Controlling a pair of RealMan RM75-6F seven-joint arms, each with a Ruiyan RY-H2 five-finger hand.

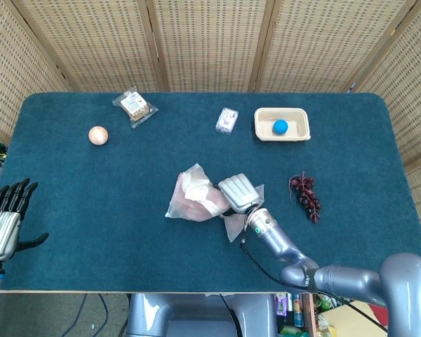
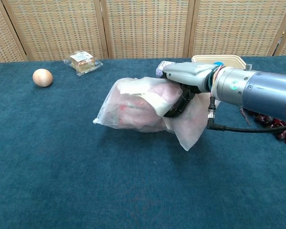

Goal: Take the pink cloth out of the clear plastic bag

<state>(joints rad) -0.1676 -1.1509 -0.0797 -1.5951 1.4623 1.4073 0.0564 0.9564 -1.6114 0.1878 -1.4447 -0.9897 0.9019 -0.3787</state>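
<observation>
My right hand [image 1: 237,192] [image 2: 183,83] grips the clear plastic bag [image 1: 194,199] [image 2: 133,107] near its right part and holds it lifted off the blue table [image 1: 91,203], tilted with its left end low. The pink cloth [image 2: 128,109] shows inside the bag, with a white patch [image 1: 196,184] over its top. The bag's loose empty end [image 2: 190,124] hangs below my fingers. My left hand [image 1: 3,217] hovers at the table's near left edge, fingers spread, holding nothing. The chest view does not show the left hand.
A peach-coloured ball [image 1: 97,135] [image 2: 42,77] and a wrapped snack packet [image 1: 135,105] [image 2: 83,61] lie at the back left. A small box [image 1: 226,120], a cream tray [image 1: 266,131] with a blue ball [image 1: 280,126], and dark grapes [image 1: 305,194] lie to the right.
</observation>
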